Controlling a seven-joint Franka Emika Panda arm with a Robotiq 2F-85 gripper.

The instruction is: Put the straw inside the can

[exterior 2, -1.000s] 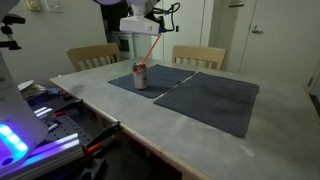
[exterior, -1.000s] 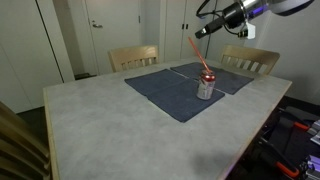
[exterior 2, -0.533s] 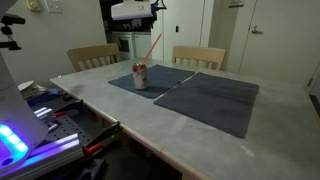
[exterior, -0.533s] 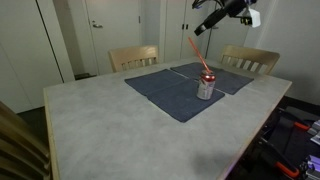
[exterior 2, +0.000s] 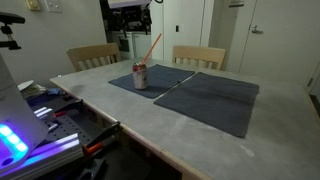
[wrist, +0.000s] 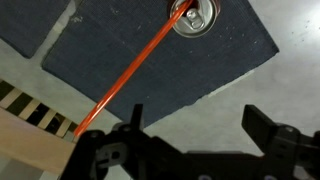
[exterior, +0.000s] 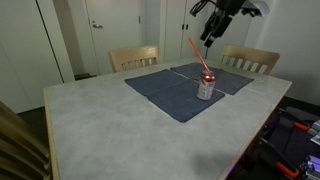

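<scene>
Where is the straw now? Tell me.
In an exterior view the straw leans tilted out of the can on the dark mat, below the open gripper.

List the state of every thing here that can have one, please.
Straw: tilted, lower end inside the can, not held.
Can: upright, top open, straw in it.
Fingers: open, empty, high, clear of the straw.
Mat: flat on the table, can on it.
</scene>
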